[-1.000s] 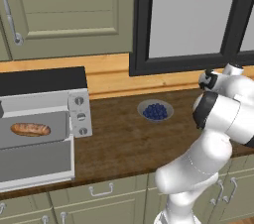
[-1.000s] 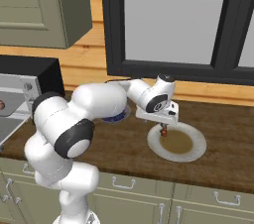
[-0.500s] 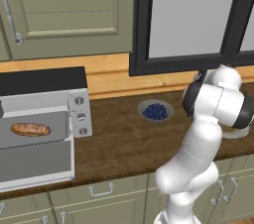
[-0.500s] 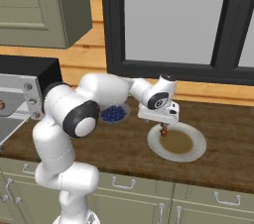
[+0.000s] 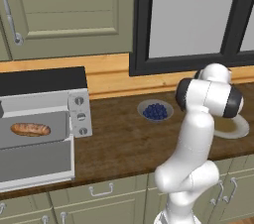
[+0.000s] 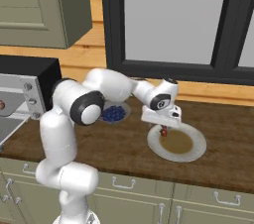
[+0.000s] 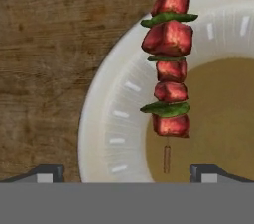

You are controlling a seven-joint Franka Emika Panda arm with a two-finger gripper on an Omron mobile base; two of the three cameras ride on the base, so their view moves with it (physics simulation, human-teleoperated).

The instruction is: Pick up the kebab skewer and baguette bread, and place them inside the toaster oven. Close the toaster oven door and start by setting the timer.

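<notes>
The kebab skewer [image 7: 169, 69], red meat chunks with green pieces on a thin stick, lies on the left part of a white plate [image 7: 106, 119]. My gripper [image 7: 126, 172] hangs open right above it, one fingertip [image 7: 47, 171] just outside the plate's rim and the other [image 7: 206, 171] just right of the stick's bare end. From the right base view the gripper [image 6: 163, 125] hovers just over the skewer [image 6: 163, 132]. The baguette bread [image 5: 31, 129] lies inside the toaster oven [image 5: 44, 86]. The toaster oven door [image 5: 34, 161] is folded down open.
A small bowl of blueberries [image 5: 155, 111] stands on the wooden counter between the oven and the plate [image 6: 191, 154]. Three knobs [image 5: 79, 116] run down the oven's right side. Behind the counter are a wooden backsplash and a dark-framed window.
The arm's elbow and upper links have swung round while the hand stayed over the plate's left rim. The jaws stay open, and the skewer and baguette have not moved.
</notes>
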